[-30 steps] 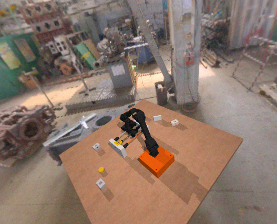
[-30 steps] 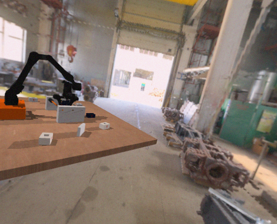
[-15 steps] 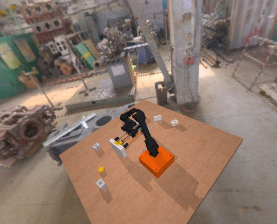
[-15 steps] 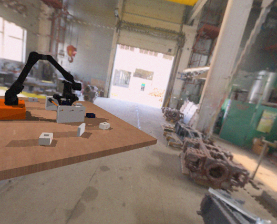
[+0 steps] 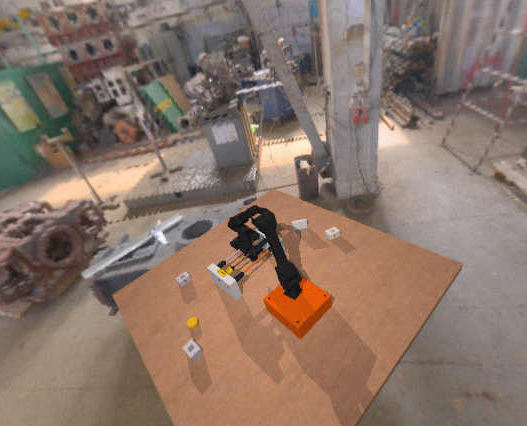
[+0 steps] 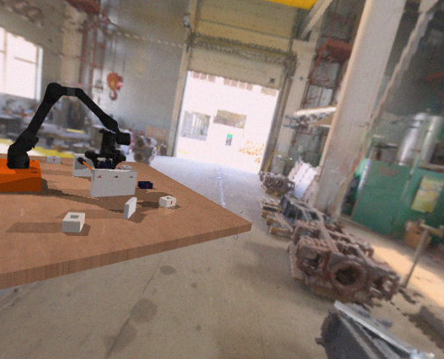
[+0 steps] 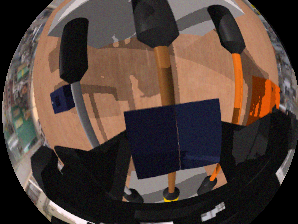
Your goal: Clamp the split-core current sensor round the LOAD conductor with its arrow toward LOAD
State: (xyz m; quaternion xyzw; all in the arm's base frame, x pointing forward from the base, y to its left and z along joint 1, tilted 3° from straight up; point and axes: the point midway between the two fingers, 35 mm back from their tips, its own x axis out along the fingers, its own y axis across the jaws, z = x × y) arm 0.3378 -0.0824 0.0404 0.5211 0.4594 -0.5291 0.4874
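Observation:
The dark blue split-core sensor [image 7: 150, 140] is between the fingers of my gripper [image 7: 168, 127] [image 5: 249, 249] [image 6: 105, 163], which is shut on it. In the wrist view its two halves lie side by side with only a thin straight seam. The brown middle conductor [image 7: 162, 75] runs in at the sensor's upper edge and comes out below it, toward a yellow marker [image 7: 171, 200] [image 5: 225, 271]. The grey conductor [image 7: 85, 115] and the orange conductor [image 7: 237, 85] run on either side. The marker's lettering, the sensor's arrow and its latch cannot be made out.
The conductors run between two upright pale panels, the near one [image 5: 224, 284] [image 6: 113, 185] and the far one [image 6: 82, 166]. A small dark blue block [image 6: 145, 184] [image 7: 62, 99] stands beside them. Several small white blocks, a yellow disc [image 5: 193, 322] and the orange base [image 5: 299, 305] are around.

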